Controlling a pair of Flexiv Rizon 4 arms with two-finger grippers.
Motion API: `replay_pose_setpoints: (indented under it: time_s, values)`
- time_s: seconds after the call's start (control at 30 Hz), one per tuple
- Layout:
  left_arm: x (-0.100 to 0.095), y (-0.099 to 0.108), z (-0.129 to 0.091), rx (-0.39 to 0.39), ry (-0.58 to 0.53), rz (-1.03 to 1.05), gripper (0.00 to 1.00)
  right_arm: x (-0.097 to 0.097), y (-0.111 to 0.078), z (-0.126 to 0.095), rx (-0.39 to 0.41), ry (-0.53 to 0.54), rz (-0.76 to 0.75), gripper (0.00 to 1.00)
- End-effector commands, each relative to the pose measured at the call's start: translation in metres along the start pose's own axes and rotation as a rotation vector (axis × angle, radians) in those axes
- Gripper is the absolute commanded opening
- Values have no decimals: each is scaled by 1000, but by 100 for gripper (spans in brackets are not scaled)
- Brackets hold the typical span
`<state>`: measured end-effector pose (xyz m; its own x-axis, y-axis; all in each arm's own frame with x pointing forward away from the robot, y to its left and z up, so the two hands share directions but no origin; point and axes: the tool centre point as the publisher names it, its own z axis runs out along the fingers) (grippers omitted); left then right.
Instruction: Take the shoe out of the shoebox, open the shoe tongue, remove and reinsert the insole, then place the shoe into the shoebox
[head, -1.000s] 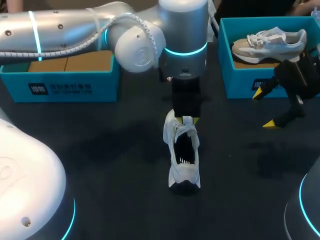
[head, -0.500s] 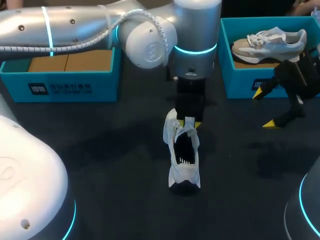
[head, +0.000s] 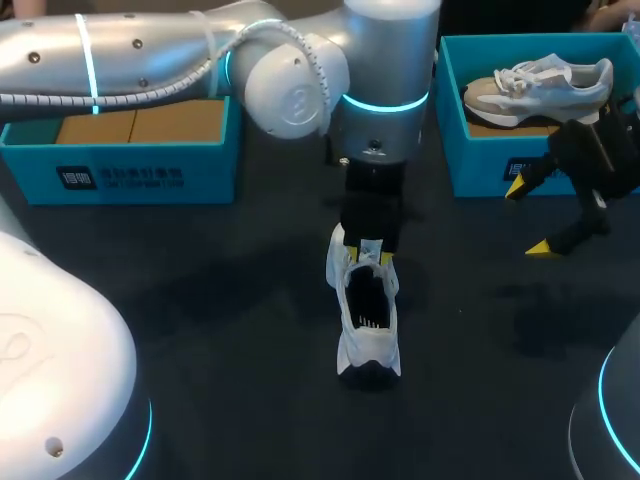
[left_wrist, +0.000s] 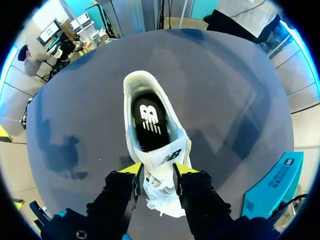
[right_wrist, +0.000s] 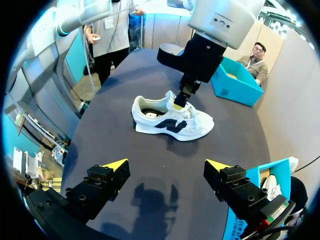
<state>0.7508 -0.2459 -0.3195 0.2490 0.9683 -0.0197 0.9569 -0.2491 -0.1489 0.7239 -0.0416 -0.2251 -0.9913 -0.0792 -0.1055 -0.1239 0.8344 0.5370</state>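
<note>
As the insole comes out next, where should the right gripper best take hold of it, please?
Likely the heel end of the insole, from above: the shoe stands upright, its opening faces up, and the left gripper holds the tongue at the front.

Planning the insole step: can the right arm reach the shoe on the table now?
Probably yes: right gripper open, bare table between it and the shoe; the left gripper pinches only the tongue.
</note>
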Motion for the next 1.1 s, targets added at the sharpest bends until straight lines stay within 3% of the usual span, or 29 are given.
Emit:
replay_pose_setpoints:
  time_s: [0.03, 0.37, 0.7, 0.87, 0.93, 1.0, 1.1]
  values:
    - [2, -3, -2, -4, -1, 8, 38, 0, 1, 1, 3, 1, 1, 100]
    - [-3, -14, 15, -1, 2, 5, 38, 0, 1, 1, 3, 1, 1, 100]
    - [-1, -17, 5, -36, -55, -85, 40, 0, 1, 1, 3, 1, 1, 100]
    - [0, -22, 14, -58, -47, -121, 29, 0, 1, 1, 3, 1, 1, 100]
    - [0, -23, 16, -49, -53, -136, 16, 0, 1, 1, 3, 1, 1, 100]
    - [0, -24, 19, -44, -56, -150, 22, 0, 1, 1, 3, 1, 1, 100]
    - [1, -27, 23, -32, -61, -163, 20, 0, 1, 1, 3, 1, 1, 100]
